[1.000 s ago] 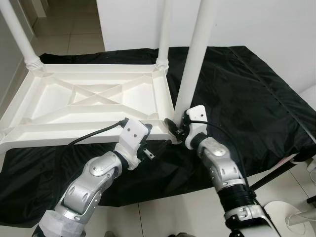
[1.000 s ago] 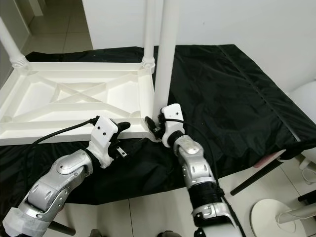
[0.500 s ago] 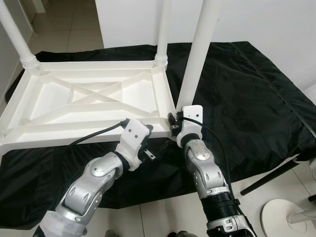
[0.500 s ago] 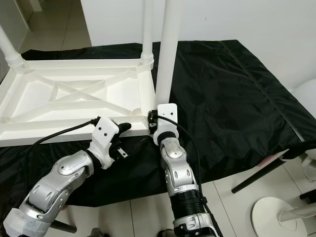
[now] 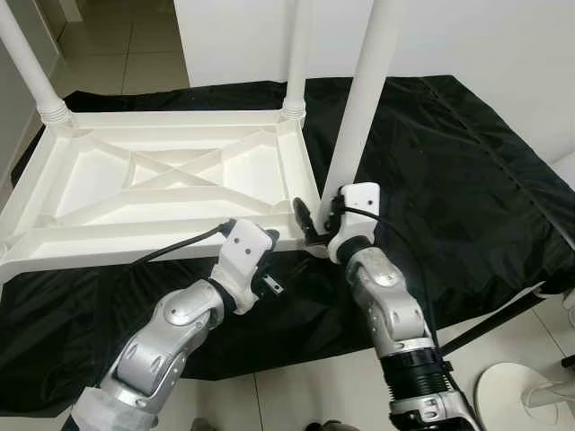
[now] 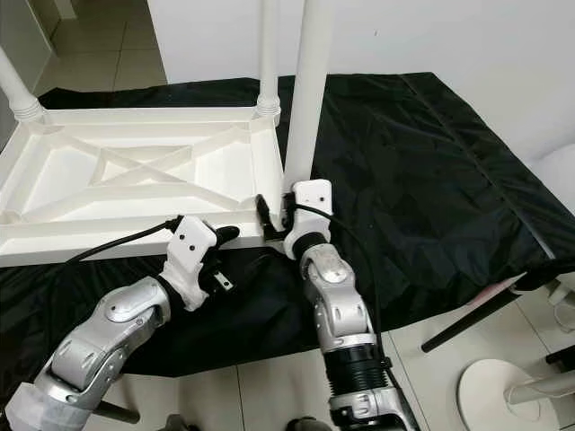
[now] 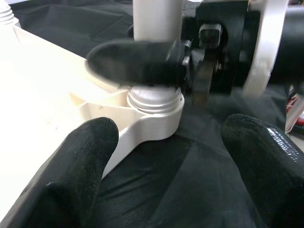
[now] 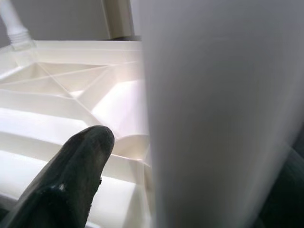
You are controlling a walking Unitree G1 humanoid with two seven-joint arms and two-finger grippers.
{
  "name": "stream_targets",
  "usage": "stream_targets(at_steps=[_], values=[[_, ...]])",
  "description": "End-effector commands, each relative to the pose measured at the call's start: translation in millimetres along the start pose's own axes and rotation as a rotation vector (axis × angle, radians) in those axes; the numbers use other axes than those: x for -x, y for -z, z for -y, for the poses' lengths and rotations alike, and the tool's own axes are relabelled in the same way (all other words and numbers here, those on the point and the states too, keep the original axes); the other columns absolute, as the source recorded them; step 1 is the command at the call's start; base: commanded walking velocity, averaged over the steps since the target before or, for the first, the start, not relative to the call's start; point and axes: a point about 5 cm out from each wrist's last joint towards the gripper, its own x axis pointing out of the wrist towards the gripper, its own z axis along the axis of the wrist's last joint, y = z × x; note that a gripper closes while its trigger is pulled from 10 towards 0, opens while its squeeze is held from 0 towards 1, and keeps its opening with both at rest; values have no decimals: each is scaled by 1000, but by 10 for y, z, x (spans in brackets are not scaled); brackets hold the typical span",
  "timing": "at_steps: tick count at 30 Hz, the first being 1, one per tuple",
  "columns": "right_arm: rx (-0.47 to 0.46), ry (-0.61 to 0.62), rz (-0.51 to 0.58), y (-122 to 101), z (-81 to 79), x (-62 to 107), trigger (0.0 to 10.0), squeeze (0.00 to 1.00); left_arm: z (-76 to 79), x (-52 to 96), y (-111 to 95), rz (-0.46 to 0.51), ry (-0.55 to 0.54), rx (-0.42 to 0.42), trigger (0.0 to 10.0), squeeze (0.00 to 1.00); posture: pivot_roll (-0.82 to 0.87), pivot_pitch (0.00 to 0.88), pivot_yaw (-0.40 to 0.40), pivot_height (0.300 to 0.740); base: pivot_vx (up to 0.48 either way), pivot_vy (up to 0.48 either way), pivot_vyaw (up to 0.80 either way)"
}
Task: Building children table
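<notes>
Right tool astride table leg

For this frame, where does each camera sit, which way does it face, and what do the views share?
Head stereo pair: looks down at the upturned white table on black cloth; both silver arms show.
Left wrist: looks along the left gripper at the corner socket.
Right wrist: right gripper's finger beside the white leg.
Shared: that near leg.

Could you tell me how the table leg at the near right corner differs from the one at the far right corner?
The near leg has the right gripper at its base; the far leg stands untouched. The near leg looks thicker, being closer to the camera. Both are white, upright, and seated in corner sockets of the upturned tabletop.
</notes>
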Motion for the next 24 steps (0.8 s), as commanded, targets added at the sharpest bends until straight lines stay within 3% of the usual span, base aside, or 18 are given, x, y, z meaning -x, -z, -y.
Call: stream_targets(at_steps=[1, 3, 8, 20, 21, 22, 24], values=[[25, -116, -36, 53, 92, 29, 10000, 0, 57, -7, 7, -7, 68, -1, 10000, 0, -30, 85, -25, 740, 0, 0, 0], [91, -230, -51, 83, 170, 68, 10000, 0, 57, -13, 6, -5, 68, 0, 10000, 0, -32, 83, -25, 740, 0, 0, 0], [150, -295, -69, 124, 307, 31, 10000, 0, 51, -18, 5, -4, 68, -3, 10000, 0, -28, 77, -29, 740, 0, 0, 0], [190, -446, -114, 169, 296, -150, 10000, 0, 8, -12, -6, -3, 56, -21, 10000, 0, -4, 48, -38, 740, 0, 0, 0], [197, -471, -129, 201, 275, -178, 3020, 0, 2, -11, -11, -1, 52, -25, 10000, 0, 5, 42, -42, 740, 0, 0, 0], [195, -486, -148, 240, 258, -199, 0, 0, -4, -4, -18, 1, 46, -27, 10000, 0, 5, 42, -42, 740, 0, 0, 0], [195, -502, -157, 272, 250, -211, 0, 0, -9, 1, -20, 1, 42, -28, 10000, 0, 18, 35, -47, 740, 0, 0, 0]])
